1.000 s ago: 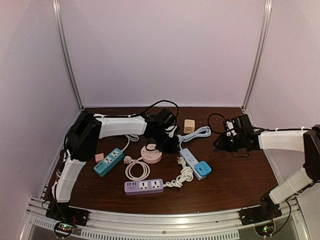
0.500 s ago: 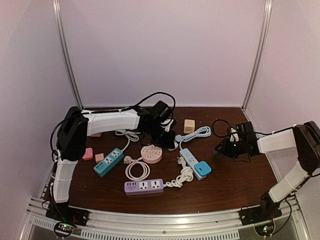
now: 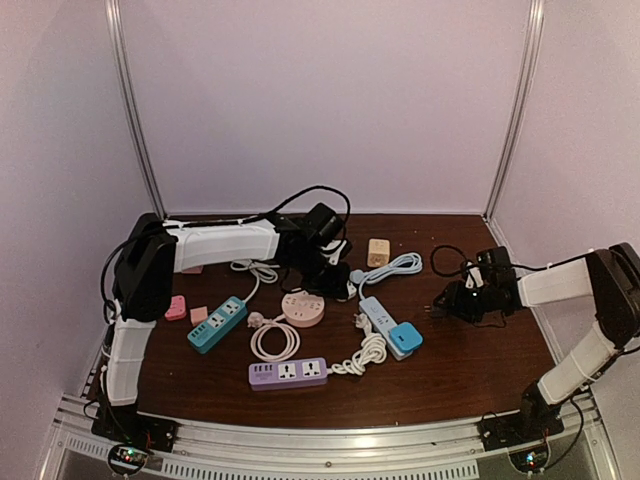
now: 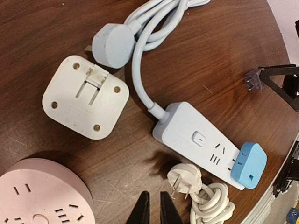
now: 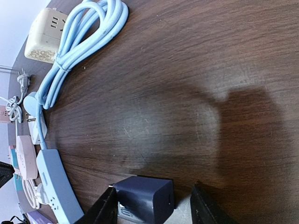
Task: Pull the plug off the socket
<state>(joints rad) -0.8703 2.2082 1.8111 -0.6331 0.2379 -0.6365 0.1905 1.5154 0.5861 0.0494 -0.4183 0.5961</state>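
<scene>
A small dark plug point(image 5: 145, 196) lies on the brown table, away from every socket, and in the top view the plug point(image 3: 441, 301) is at the right. My right gripper point(image 5: 154, 193) is open around it: the left finger point(image 5: 105, 211) touches it and the right finger point(image 5: 205, 207) stands clear. The light-blue socket strip point(image 4: 201, 140) has a blue adapter point(image 4: 247, 164) plugged into its end. My left gripper point(image 4: 155, 198) is shut on nothing, hovering near a loose white plug point(image 4: 185, 179).
A white square adapter point(image 4: 86, 103) and a pink round socket point(image 4: 42, 196) lie under the left wrist. In the top view there are a teal strip point(image 3: 217, 323), a purple strip point(image 3: 288, 372), a white coiled cable point(image 3: 275, 340) and a beige cube point(image 3: 378, 251).
My right gripper has widened its jaws and the dark plug now rests on the table between them. The left arm rose at first, then held still.
</scene>
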